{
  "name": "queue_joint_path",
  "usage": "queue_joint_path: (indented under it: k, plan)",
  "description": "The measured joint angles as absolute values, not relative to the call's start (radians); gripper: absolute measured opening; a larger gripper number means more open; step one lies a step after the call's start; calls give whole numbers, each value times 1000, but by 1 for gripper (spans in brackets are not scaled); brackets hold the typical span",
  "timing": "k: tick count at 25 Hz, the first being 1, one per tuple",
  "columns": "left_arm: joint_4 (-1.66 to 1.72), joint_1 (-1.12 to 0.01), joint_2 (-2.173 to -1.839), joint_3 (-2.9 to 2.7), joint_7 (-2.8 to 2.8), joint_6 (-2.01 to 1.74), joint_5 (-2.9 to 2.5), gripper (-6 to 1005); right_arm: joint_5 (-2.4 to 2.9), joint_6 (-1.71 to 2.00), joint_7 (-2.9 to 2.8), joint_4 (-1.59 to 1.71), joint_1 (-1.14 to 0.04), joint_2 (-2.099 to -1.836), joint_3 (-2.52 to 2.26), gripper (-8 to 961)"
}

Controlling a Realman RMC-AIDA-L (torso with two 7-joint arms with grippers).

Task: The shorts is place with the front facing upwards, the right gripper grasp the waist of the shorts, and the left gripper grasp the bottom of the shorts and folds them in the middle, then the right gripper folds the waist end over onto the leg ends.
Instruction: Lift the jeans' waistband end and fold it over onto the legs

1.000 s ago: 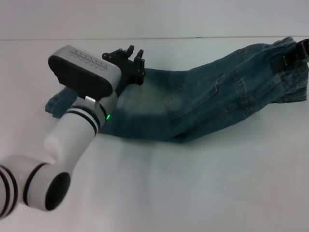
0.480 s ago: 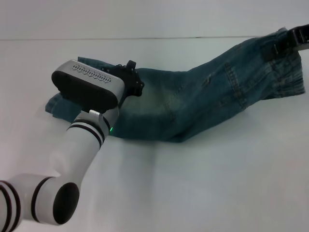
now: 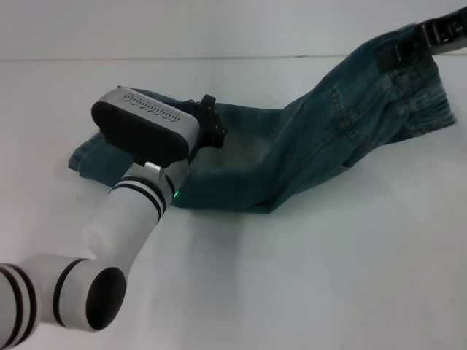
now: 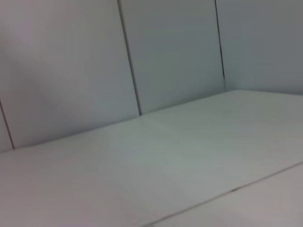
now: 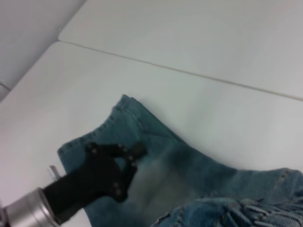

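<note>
Blue denim shorts (image 3: 292,157) lie folded lengthwise across the white table, with the leg ends (image 3: 91,157) at the left. The waist (image 3: 412,69) is raised off the table at the far right, and my right gripper (image 3: 442,32) is shut on it at the frame's top corner. My left gripper (image 3: 210,124) sits low over the leg part of the shorts and is shut. In the right wrist view the left gripper (image 5: 129,171) shows black against the shorts (image 5: 184,165), and the bunched waist (image 5: 236,210) is close to the camera.
My left arm (image 3: 124,219) reaches from the near left corner across the shorts' leg ends. The white table (image 3: 306,277) stretches wide toward me. Its far edge meets a pale panelled wall (image 4: 175,52), which fills most of the left wrist view.
My right gripper has lifted the waist higher and carried it left. My left gripper has sunk toward the shorts and shifted slightly right, and the arm's elbow has swung right.
</note>
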State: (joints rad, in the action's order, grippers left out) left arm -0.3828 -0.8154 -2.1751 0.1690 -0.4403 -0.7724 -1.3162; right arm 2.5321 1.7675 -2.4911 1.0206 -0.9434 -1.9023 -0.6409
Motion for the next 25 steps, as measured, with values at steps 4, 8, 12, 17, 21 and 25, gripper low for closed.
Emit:
queue_joint_path:
  k: [4, 8, 12, 17, 21, 25]
  plan:
    - [-380, -831, -2175, 179, -442, -730, -1316, 0, 2504, 1785, -2490, 1057, -959, -1904, -642, 114]
    - [-377, -846, -2175, 177, -443, -689, -1316, 0, 2494, 1796, -2493, 1080, -983, -1912, -639, 115]
    - [-393, -841, -2175, 169, -454, -682, -1339, 0, 2485, 1785, -2494, 1084, -1008, -1921, -638, 116]
    - [-433, -820, -2175, 172, -455, -688, -1385, 0, 2483, 1760, -2499, 1088, -1035, -1931, -641, 112]
    - [-474, -808, -2175, 176, -455, -691, -1432, 9, 2481, 1734, -2502, 1081, -1057, -1942, -644, 111]
    - [-504, -808, -2175, 176, -453, -698, -1445, 19, 2463, 1728, -2502, 1070, -1075, -1950, -646, 114]
